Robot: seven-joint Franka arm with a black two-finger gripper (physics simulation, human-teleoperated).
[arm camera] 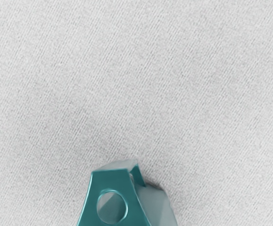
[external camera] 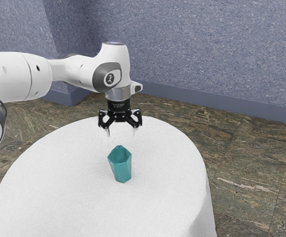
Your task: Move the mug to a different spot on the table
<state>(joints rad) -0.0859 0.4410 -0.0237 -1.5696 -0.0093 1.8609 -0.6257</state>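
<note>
A teal faceted mug (external camera: pixel 120 164) stands upright near the middle of the round white table (external camera: pixel 59 187). My black gripper (external camera: pixel 121 130) hangs open above and slightly behind the mug, its fingertips apart with nothing between them and a clear gap down to the rim. In the wrist view the mug (arm camera: pixel 122 197) lies just under the hand, its handle loop with a round hole facing the camera, on the white tablecloth (arm camera: pixel 136 84).
The table's white cloth surface spreads widely around the mug on all sides, ending in a rounded edge (external camera: pixel 202 168) at the exterior view's right. A brown stone floor (external camera: pixel 251 158) and a blue wall (external camera: pixel 207 44) lie beyond.
</note>
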